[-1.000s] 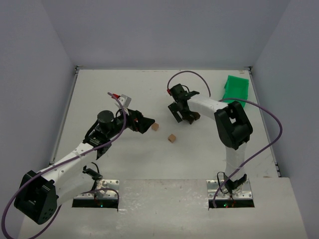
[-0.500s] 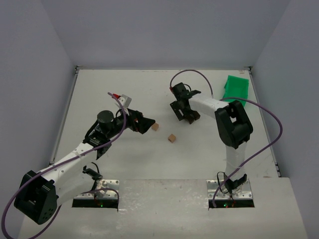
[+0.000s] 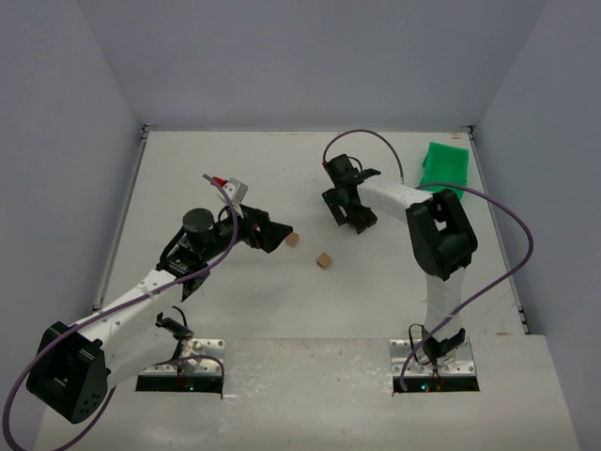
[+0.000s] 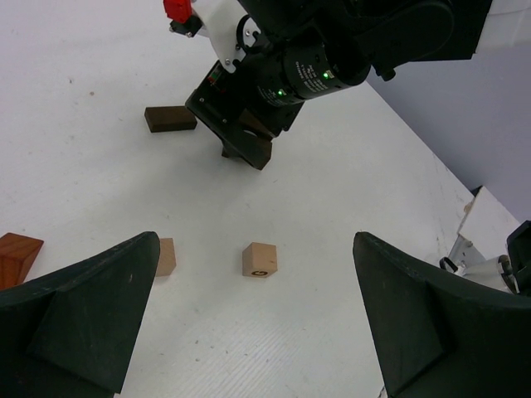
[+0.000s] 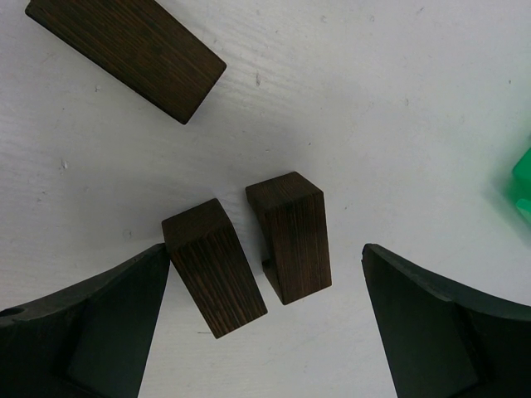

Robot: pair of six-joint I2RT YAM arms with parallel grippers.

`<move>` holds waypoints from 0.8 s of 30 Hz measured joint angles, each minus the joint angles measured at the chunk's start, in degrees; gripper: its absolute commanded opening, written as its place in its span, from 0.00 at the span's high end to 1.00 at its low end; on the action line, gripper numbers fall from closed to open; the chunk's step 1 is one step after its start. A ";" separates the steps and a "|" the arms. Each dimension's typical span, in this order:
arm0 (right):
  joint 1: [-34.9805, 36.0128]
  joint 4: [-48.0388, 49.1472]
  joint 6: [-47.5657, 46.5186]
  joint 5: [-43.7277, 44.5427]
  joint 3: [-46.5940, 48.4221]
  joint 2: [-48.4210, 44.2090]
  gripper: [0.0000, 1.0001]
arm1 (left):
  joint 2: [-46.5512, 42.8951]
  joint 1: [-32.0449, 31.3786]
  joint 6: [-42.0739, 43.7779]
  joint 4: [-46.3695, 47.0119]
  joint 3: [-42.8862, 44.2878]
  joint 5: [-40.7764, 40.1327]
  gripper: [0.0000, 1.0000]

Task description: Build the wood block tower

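right pincer [image 5: 262, 253] over two dark blocks [image 5: 292, 239]

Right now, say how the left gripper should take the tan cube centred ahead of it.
Probably by its two side faces, the left gripper coming from above: the tan cube sits flat, both sides clear, in line with the open jaws.

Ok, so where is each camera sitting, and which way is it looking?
Top external: high above and behind the arm bases, looking down at the whole table; both arms, left hand and right hand show.
Left wrist: on the left arm, looking forward and down at tan blocks and the right hand; left fingers frame the bottom.
Right wrist: on the right arm, looking down at dark blocks; right fingers at the bottom corners.
Shared: both wrist views show the dark blocks.
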 measured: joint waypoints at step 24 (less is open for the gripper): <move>-0.92 0.00 0.28 0.43 0.00 0.00 0.01 | 0.15 0.02 0.02 0.77 -0.42 2.20 0.00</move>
